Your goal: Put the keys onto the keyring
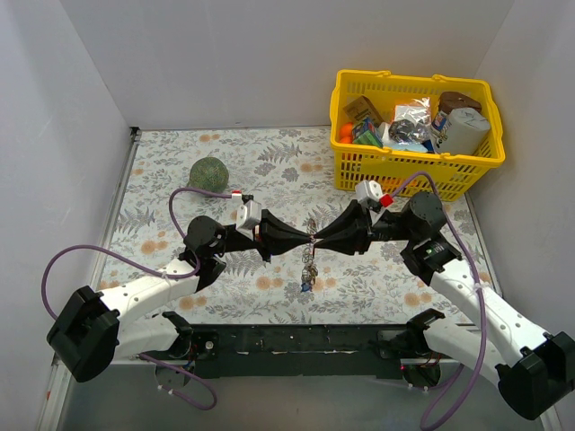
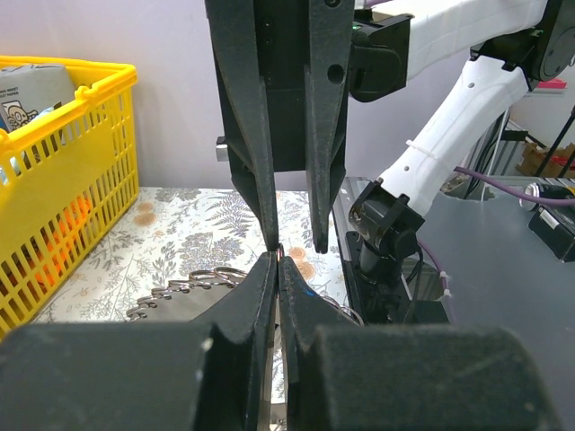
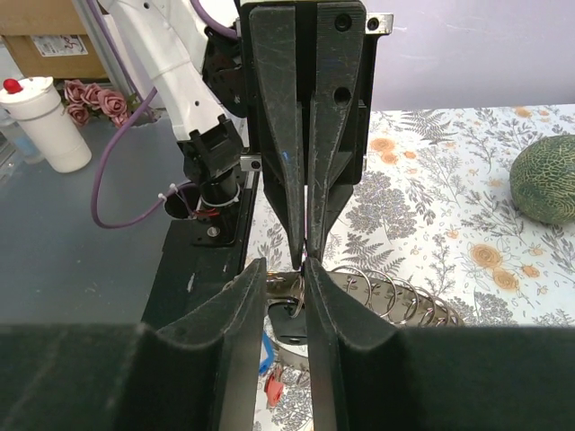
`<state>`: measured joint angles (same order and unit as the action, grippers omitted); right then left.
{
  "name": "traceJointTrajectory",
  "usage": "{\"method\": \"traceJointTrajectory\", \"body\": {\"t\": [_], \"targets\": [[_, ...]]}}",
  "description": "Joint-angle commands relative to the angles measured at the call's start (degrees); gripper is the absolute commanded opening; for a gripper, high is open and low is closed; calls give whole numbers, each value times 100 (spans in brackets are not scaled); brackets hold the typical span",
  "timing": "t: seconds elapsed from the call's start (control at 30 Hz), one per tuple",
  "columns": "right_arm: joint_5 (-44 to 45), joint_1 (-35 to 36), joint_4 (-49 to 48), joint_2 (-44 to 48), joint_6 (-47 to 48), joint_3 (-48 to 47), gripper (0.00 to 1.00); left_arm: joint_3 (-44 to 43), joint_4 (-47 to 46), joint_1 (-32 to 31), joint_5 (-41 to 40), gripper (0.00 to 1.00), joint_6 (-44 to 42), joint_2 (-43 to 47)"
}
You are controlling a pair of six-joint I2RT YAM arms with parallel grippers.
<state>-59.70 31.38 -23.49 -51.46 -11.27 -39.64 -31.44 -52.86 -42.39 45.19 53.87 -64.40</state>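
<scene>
Keys (image 1: 308, 269) hung bunched over the table's middle, several seemingly threaded on the keyring (image 2: 184, 310) already. Left hand (image 1: 306, 236) was pinched shut at the bunch's top. Right hand (image 1: 317, 235) met it, fingers narrowly apart. Threading looked unfinished.

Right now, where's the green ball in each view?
Top external: green ball in the upper left, resting on the floral cloth.
Left wrist: not in it.
Right wrist: at the far right edge, cut off by the frame.
Shared landmark: the floral cloth, seen in all three views.
</scene>
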Motion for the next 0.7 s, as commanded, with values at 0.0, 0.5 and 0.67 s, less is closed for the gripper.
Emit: {"method": "traceJointTrajectory", "body": {"t": [0.0, 0.5, 0.67], "targets": [[11, 88, -341, -83, -95, -97, 30, -161, -348, -15, 16, 0, 1, 59], [213, 97, -122, -127, 107, -26, 2, -196, -444, -15, 78, 0, 80, 95], [301, 97, 184, -110, 264, -123, 1, -239, -339, -15, 113, 0, 80, 112]]}}
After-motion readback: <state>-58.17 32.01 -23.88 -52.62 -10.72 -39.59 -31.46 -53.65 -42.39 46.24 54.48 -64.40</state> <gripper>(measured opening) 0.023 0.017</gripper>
